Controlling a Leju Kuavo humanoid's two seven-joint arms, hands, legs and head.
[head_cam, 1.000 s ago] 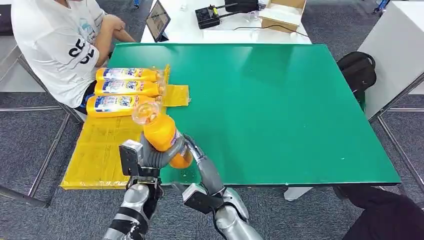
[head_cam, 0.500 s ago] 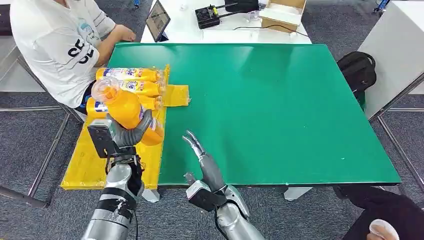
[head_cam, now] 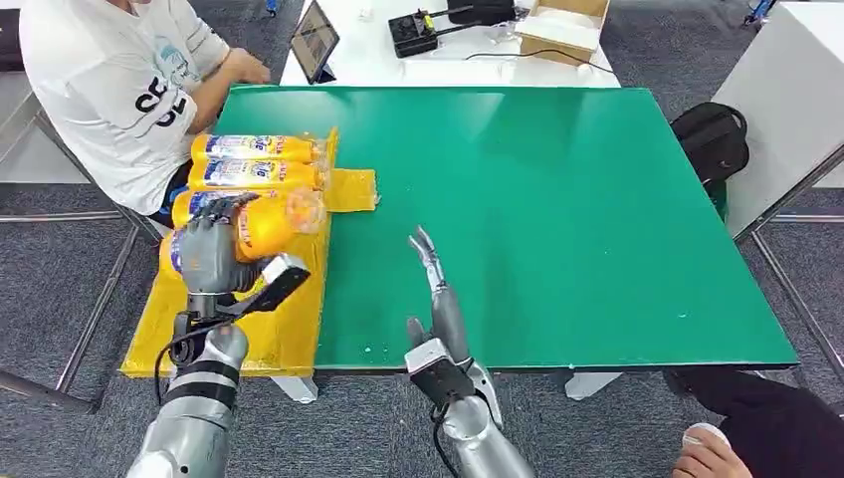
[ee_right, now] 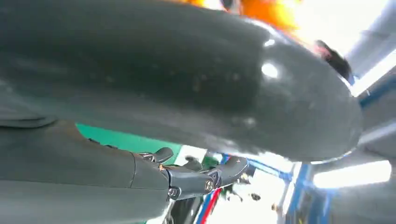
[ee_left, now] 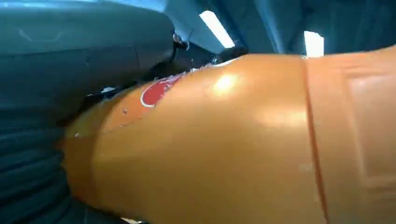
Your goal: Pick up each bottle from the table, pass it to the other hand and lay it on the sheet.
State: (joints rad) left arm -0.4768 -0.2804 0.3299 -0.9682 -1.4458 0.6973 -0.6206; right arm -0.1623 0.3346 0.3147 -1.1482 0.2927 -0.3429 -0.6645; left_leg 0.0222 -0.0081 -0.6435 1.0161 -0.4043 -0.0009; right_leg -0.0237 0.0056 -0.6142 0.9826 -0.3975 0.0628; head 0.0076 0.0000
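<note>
The near part of the yellow sheet [head_cam: 204, 319] is lying bare, so room is being left there beside the green table [head_cam: 557, 219]. The far end is being taken up by three laid bottles [head_cam: 254, 174]. Just beyond them, a seated person [head_cam: 109, 90] is crowding that edge. The table's wide middle is being left open around the right hand [head_cam: 438, 289].

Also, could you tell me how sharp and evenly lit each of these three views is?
Head view: sharp and evenly lit, soft sheen on the green table. Left wrist view: the orange bottle is too close, soft, with a glare spot. Right wrist view: the right hand is dark and blurred against blown-out brightness.
</note>
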